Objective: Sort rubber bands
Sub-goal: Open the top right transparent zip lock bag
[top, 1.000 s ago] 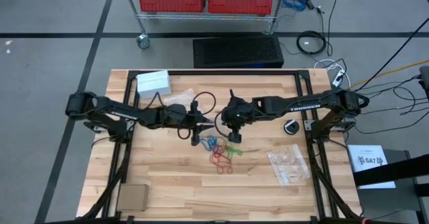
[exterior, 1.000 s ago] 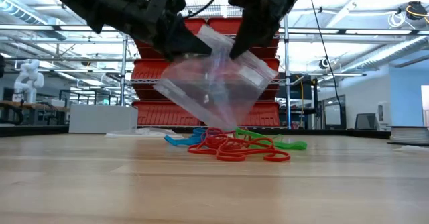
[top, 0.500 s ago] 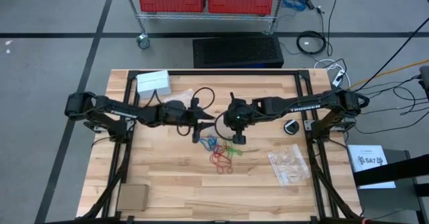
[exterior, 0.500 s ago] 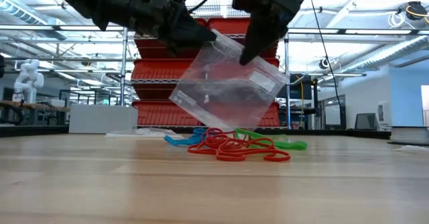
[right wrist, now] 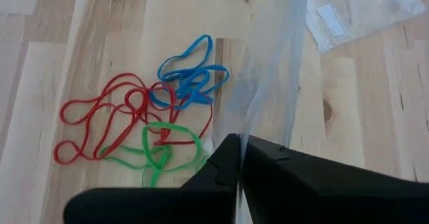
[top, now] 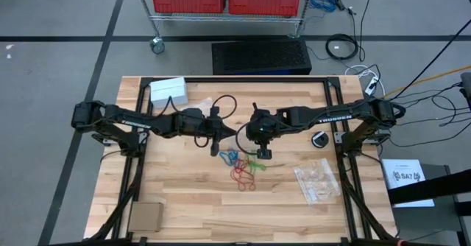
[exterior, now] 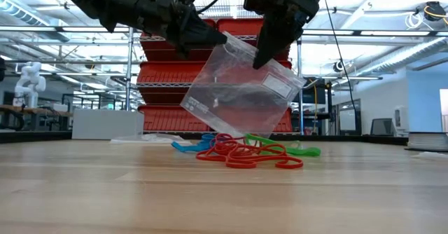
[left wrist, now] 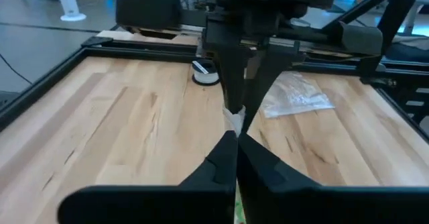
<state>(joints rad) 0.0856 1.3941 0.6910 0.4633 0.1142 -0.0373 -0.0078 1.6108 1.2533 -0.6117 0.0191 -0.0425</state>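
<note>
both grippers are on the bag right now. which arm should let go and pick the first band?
Probably the right. Both grippers, left and right, pinch the clear bag held above the rubber bands. The right wrist view looks straight down on the pile, so that gripper seems closer over it; the left could keep the bag.

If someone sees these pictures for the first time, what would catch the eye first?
First, a clear bag hanging in the air over the table's middle, pinched at its top edge by the left pincer and the right pincer. Right under it lies a bright tangle of red, blue and green bands on the wooden table. A pile of spare bags lies toward the right arm's side.
</note>
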